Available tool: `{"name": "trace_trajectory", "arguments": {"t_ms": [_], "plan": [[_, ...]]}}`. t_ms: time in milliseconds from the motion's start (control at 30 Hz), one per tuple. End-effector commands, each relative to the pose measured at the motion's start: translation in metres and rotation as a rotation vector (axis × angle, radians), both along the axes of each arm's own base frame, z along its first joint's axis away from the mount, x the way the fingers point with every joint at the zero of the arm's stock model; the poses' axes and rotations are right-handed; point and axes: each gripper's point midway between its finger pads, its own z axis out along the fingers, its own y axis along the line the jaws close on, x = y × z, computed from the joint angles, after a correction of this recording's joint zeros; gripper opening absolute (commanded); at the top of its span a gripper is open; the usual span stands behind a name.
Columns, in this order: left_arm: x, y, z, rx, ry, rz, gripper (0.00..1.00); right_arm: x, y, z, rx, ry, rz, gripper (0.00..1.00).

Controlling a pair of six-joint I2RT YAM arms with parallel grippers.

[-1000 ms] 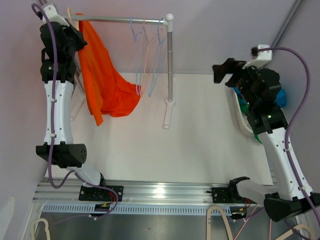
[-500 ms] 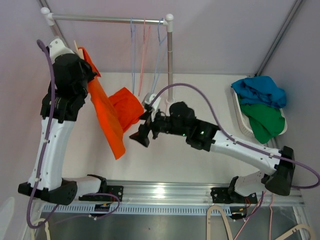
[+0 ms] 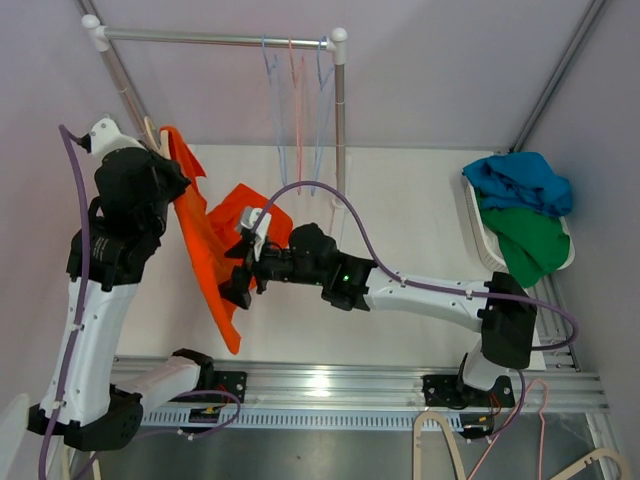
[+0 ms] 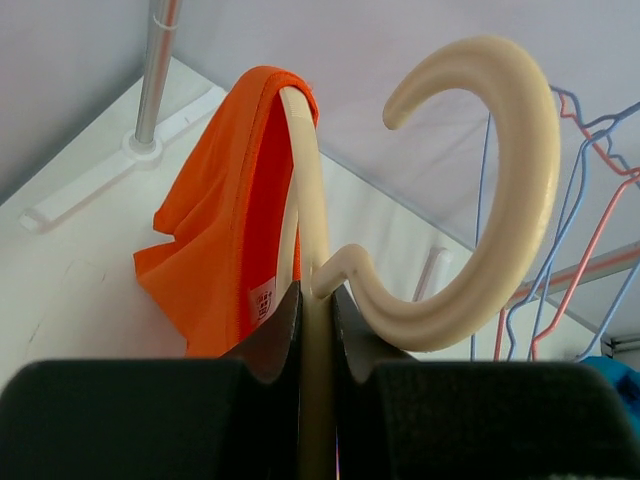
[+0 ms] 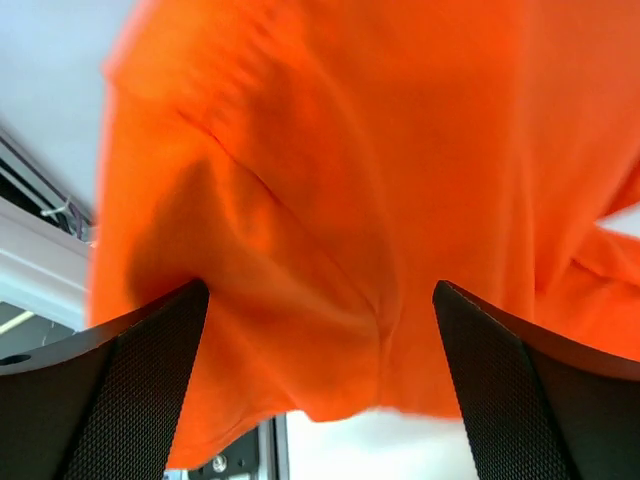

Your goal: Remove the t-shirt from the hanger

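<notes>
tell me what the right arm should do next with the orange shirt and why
Probably close the right gripper on the orange t-shirt. Its jaws stand wide open, with fabric filling the gap between them in the wrist view. The left gripper is shut on the cream hanger, which the shirt drapes over. A grip likely has to come before any pull.

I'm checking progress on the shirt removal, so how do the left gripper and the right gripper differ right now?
The left gripper is shut on the cream hanger, just below its hook; the right gripper stands wide open, clamping nothing. The left gripper sits at the hanger's neck, while the right gripper faces the orange t-shirt, whose fabric fills the gap between its fingers in its wrist view. Both are working on the same hanger and shirt.
</notes>
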Motion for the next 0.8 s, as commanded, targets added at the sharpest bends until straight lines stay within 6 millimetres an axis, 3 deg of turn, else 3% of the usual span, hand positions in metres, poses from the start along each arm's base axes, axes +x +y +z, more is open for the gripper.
{"name": "trace_trajectory", "arguments": {"t_ms": [0,67,100,200,233,267,300,333,367,467,533,567,633,667,767], "plan": [[0.002,-0.010,0.008,-0.048,-0.052,-0.032,0.01,-0.015,0.018,0.052,0.151,-0.043,0.039,0.80],[0.007,-0.013,0.002,-0.033,-0.048,-0.046,0.01,-0.023,0.021,0.046,0.132,-0.015,0.079,0.38],[0.011,-0.013,0.005,-0.030,-0.066,-0.042,0.01,-0.026,0.022,0.041,0.112,0.004,0.084,0.00],[0.027,-0.010,0.002,0.016,-0.040,-0.012,0.01,-0.041,0.015,0.019,0.024,0.017,0.070,0.00],[0.031,-0.009,0.006,0.021,-0.042,-0.004,0.01,-0.048,0.005,0.030,0.049,-0.007,0.063,0.00],[0.040,-0.011,0.001,0.033,-0.024,0.004,0.01,-0.059,-0.002,0.007,0.007,0.005,0.051,0.00],[0.044,-0.009,0.005,0.040,-0.032,0.017,0.01,-0.065,-0.009,0.004,0.005,0.007,0.044,0.00],[0.049,-0.009,0.005,0.043,-0.034,0.020,0.01,-0.072,-0.020,0.013,0.025,0.008,0.038,0.00],[0.053,-0.010,0.006,0.053,-0.034,0.021,0.01,-0.078,-0.026,-0.003,-0.010,0.025,0.033,0.00],[0.063,-0.009,0.016,0.067,-0.052,0.036,0.01,-0.102,-0.042,-0.010,-0.034,0.028,0.020,0.00],[0.067,-0.007,0.026,0.077,-0.067,0.053,0.01,-0.113,-0.052,-0.030,-0.074,0.037,-0.002,0.00],[0.068,-0.006,0.027,0.095,-0.064,0.054,0.01,-0.115,-0.059,-0.025,-0.056,0.046,-0.009,0.00],[0.071,-0.003,0.035,0.100,-0.076,0.067,0.01,-0.119,-0.068,-0.039,-0.072,0.057,-0.025,0.00],[0.070,-0.003,0.037,0.093,-0.072,0.062,0.01,-0.119,-0.073,-0.036,-0.062,0.057,-0.030,0.00],[0.067,-0.013,0.043,0.057,-0.066,0.001,0.01,-0.106,-0.077,-0.048,-0.096,0.048,-0.106,0.00]]}}
